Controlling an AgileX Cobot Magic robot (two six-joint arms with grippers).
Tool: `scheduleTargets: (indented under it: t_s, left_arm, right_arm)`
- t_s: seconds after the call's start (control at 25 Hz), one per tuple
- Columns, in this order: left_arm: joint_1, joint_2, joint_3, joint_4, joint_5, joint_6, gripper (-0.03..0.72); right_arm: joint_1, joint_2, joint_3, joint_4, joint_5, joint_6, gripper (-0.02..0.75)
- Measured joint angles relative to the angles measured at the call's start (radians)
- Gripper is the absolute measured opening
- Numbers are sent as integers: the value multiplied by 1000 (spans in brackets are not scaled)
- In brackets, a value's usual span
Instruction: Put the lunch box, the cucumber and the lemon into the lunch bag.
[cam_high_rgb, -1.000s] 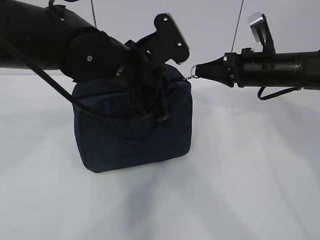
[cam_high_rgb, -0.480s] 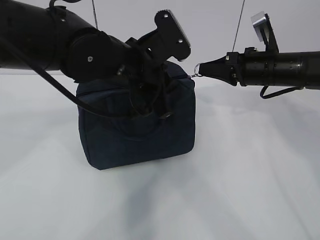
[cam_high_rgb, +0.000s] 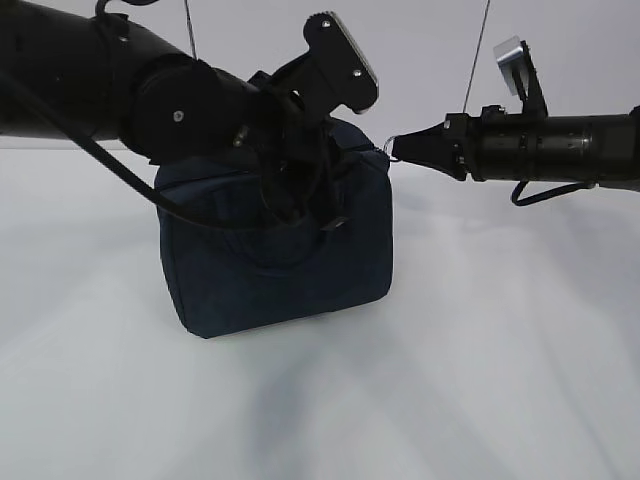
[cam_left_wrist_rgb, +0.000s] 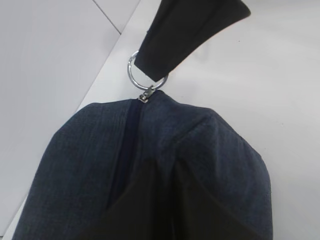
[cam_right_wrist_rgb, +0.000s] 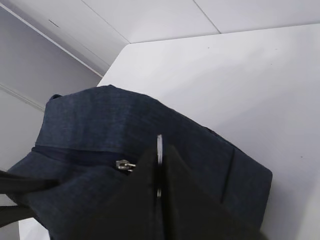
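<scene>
Lunch bag (cam_high_rgb: 275, 250), dark navy fabric, stands on the white table (cam_high_rgb: 480, 380) left of centre in the exterior view. It is boxy with a rounded top, and its near lower edge rises toward the right. The zipper (cam_left_wrist_rgb: 127, 135) runs along the top as a dark seam; over the length visible in the left wrist view it lies closed.

Left arm (cam_high_rgb: 120, 85) enters from the upper left of the exterior view and bends down over the bag's top. Left gripper (cam_left_wrist_rgb: 165, 200) is seen in its own wrist view as two dark fingers drawn narrowly together on a raised fold of the bag's top fabric, pinching it. A black loop handle (cam_high_rgb: 300, 215) hangs across the bag's front face below the wrist.

Right arm (cam_high_rgb: 550, 148) reaches in level from the right edge. Right gripper (cam_high_rgb: 400, 147) is at the bag's upper right corner, its jaws closed tight on the metal ring pull (cam_left_wrist_rgb: 142, 75). In the left wrist view the ring passes through the fingertips, and the small slider (cam_left_wrist_rgb: 146, 95) below it sits at the end of the zipper line. In the right wrist view the ring shows edge-on between the closed fingers.

Lunch box, cucumber and lemon are not visible in any view.
</scene>
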Motion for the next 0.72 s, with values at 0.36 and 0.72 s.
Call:
scheduleTargets:
  t_s: [0.36, 0.72]
  left_arm:
    - [2, 0, 0, -4, -10, 0, 29]
    - [2, 0, 3, -5, -46, 0, 29]
  right_arm:
    - [39, 44, -49, 6, -7, 0, 20]
    - [43, 74, -56, 14, -12, 0, 20]
